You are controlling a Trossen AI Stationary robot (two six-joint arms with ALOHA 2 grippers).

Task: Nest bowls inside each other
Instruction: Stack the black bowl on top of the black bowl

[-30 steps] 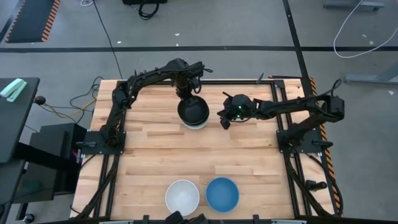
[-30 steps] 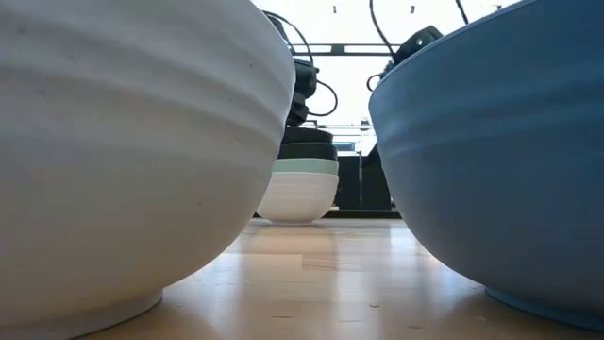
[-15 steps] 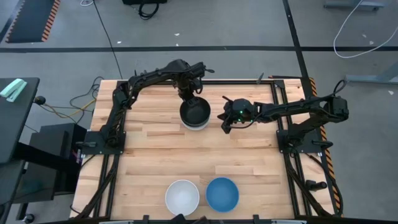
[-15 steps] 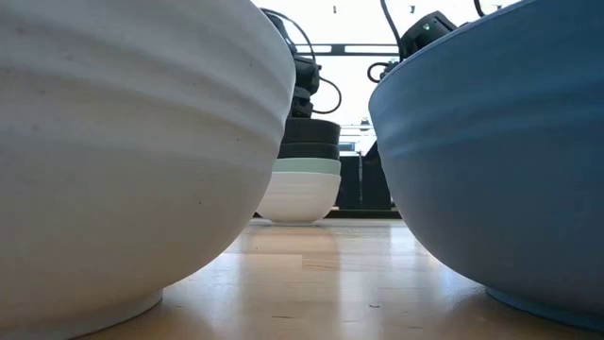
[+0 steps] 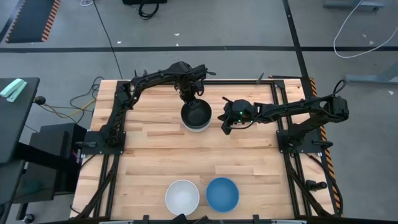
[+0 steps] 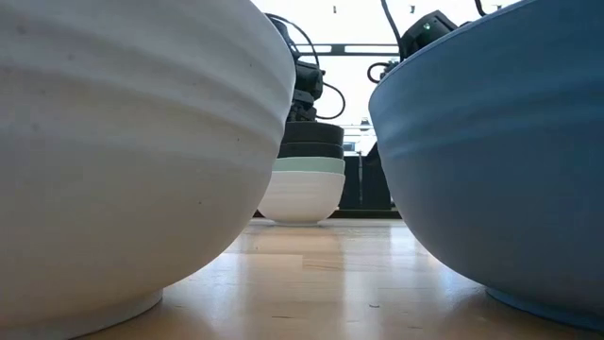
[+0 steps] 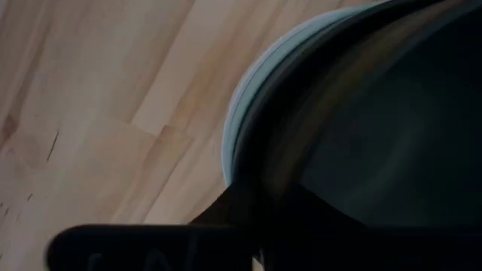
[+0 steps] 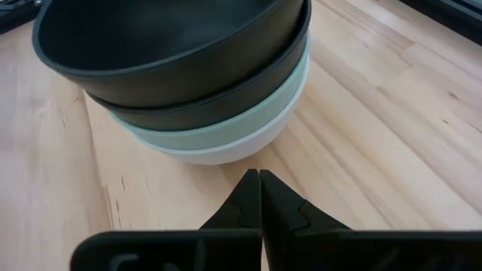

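Left gripper (image 5: pixel 193 95) grips your top black bowl's (image 5: pixel 196 114) far rim | stack (image 6: pixel 302 175): two black over mint over white, surface (image 5: pixel 149 155) centre-back | right gripper (image 5: pixel 225 121) clenched empty just beside | white bowl (image 5: pixel 182 195), blue bowl (image 5: pixel 222 193) at front edge

High view: overhead, straight down, whole table (image 5: pixel 149 155) and both arms in frame. Low view: at tabletop level on the near edge, facing the far side, very close to the white bowl (image 6: pixel 123 161) and blue bowl (image 6: pixel 500 161). Wrist views: close on the bowl stack (image 8: pixel 181 83), which all four views share.
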